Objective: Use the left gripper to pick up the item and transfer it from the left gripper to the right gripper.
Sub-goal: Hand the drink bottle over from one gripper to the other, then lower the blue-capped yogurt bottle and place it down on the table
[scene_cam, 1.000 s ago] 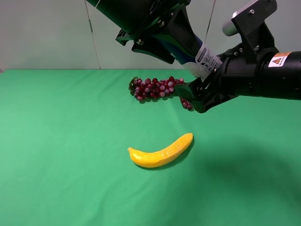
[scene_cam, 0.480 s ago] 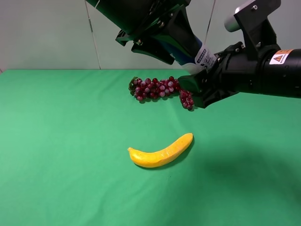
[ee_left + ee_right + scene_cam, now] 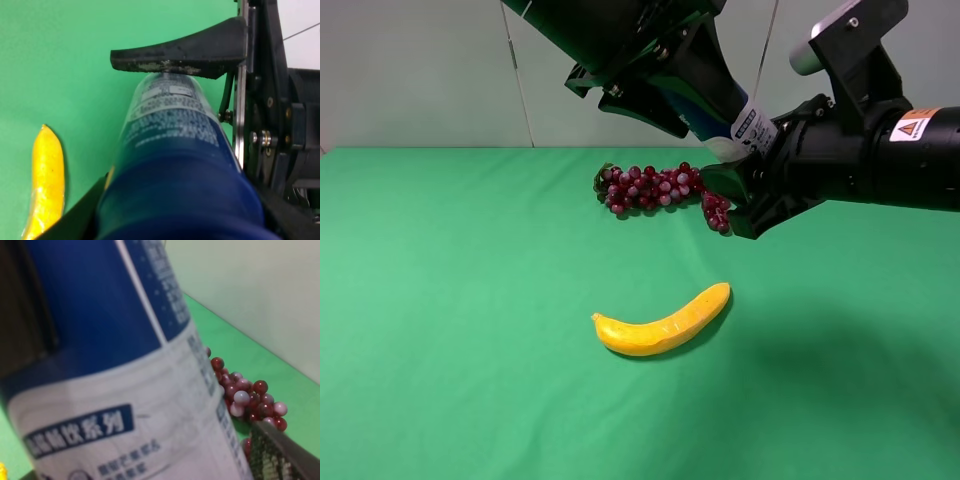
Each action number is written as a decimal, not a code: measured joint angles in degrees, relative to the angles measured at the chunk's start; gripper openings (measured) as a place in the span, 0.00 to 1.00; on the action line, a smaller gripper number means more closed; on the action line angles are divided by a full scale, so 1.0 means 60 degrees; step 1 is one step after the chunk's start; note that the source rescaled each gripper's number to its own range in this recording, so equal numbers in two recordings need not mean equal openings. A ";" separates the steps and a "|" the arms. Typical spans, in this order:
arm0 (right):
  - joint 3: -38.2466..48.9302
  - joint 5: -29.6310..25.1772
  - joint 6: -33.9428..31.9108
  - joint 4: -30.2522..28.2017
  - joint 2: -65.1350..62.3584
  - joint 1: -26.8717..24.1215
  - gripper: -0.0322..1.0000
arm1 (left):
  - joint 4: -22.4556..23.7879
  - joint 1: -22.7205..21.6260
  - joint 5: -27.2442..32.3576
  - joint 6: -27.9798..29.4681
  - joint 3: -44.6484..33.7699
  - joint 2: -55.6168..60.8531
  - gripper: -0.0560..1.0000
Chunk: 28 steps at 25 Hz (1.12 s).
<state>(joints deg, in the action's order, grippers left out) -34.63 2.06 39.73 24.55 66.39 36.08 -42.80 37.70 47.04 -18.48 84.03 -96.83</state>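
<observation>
Green cloth covers the whole table, with a pale wall behind it across the top of the frame. At upper centre of the high view the left gripper reaches down from the top edge, its jaws pinching the bottle around the dark blue upper part. In the left wrist view one finger presses against the bottle near its white end. The bottle hangs in the air, tilted, with the white printed end pointing down toward the right.

From the right edge the right gripper, with its warning sticker, meets that white end at centre right. Its jaws are partly closed around it. In the right wrist view the bottle fills most of the frame, and one finger sits just beside it with a thin gap showing.

Low in the centre a yellow banana lies on the cloth. A bunch of dark red grapes lies above it, just under the two grippers.
</observation>
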 joint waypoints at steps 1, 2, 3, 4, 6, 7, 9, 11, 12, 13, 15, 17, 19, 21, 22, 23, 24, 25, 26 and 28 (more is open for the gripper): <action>0.0000 -0.0011 0.0000 0.0000 0.0000 0.0000 0.35 | 0.0000 0.0000 -0.0022 0.0000 0.0000 0.0000 0.05; 0.0000 -0.0011 0.0000 0.0000 0.0000 0.0000 0.35 | 0.0000 0.0000 -0.0033 0.0000 0.0000 0.0000 0.05; 0.0000 -0.0011 0.0000 0.0000 0.0000 0.0000 0.35 | 0.0000 0.0000 -0.0044 0.0000 0.0000 0.0000 0.05; 0.0000 -0.0011 0.0000 0.0000 0.0000 0.0000 0.35 | 0.0000 0.0000 -0.0055 0.0000 0.0000 0.0000 0.05; 0.0000 -0.0011 0.0000 0.0009 0.0000 0.0000 0.34 | 0.0000 0.0000 -0.0082 0.0000 0.0000 0.0000 0.05; 0.0000 -0.0011 0.0000 0.0009 0.0000 0.0000 0.34 | 0.0000 0.0000 -0.0097 0.0000 0.0000 0.0000 0.05; 0.0000 -0.0011 0.0000 0.0009 0.0007 0.0000 0.34 | 0.0000 0.0000 -0.0118 0.0000 0.0000 0.0000 0.05; 0.0000 -0.0011 -0.0035 0.0069 0.0010 0.0012 0.24 | -0.0030 0.0000 -0.0225 0.0117 0.0000 0.0000 0.13; 0.0000 -0.0059 -0.0110 0.0162 0.0018 0.0022 0.03 | -0.0079 0.0000 -0.0267 0.0196 0.0000 0.0000 0.22; 0.0000 -0.0073 -0.0123 0.0189 0.0029 0.0013 0.09 | -0.0093 0.0000 -0.0293 0.0257 0.0000 0.0019 0.31; 0.0000 -0.0084 -0.0137 0.0189 0.0045 0.0013 0.07 | -0.0099 0.0000 -0.0316 0.0301 0.0012 0.0015 0.40; 0.0000 -0.0079 -0.0156 0.0189 0.0045 0.0022 0.07 | -0.0099 0.0000 -0.0316 0.0322 0.0012 0.0015 0.43; 0.0000 -0.0079 -0.0167 0.0189 0.0045 0.0022 0.07 | -0.0099 0.0000 -0.0316 0.0322 0.0012 0.0015 0.44; 0.0000 -0.0079 -0.0187 0.0189 0.0045 0.0022 0.07 | -0.0099 0.0000 -0.0316 0.0322 0.0012 0.0015 0.44; 0.0000 -0.0079 -0.0187 0.0189 0.0045 0.0022 0.07 | -0.0099 0.0000 -0.0308 0.0322 0.0021 0.0015 0.44; 0.0000 -0.0087 -0.0191 0.0189 0.0045 0.0022 0.07 | -0.0099 0.0000 -0.0299 0.0322 0.0019 0.0015 0.44; 0.0000 -0.0087 -0.0191 0.0189 0.0045 0.0022 0.07 | -0.0099 0.0000 -0.0264 0.0322 0.0019 0.0015 0.45; 0.0000 -0.0087 -0.0191 0.0189 0.0045 0.0022 0.07 | -0.0099 0.0000 -0.0244 0.0322 0.0019 0.0023 0.45; 0.0000 -0.0087 -0.0191 0.0189 0.0045 0.0022 0.07 | -0.0099 0.0000 -0.0234 0.0322 0.0019 0.0034 0.45; 0.0000 -0.0087 -0.0191 0.0189 0.0045 0.0022 0.07 | -0.0068 0.0000 -0.0225 0.0322 0.0019 0.0146 0.45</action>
<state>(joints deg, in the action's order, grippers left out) -34.63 1.54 38.58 25.68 66.66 36.22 -43.21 37.70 45.69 -16.55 84.15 -95.95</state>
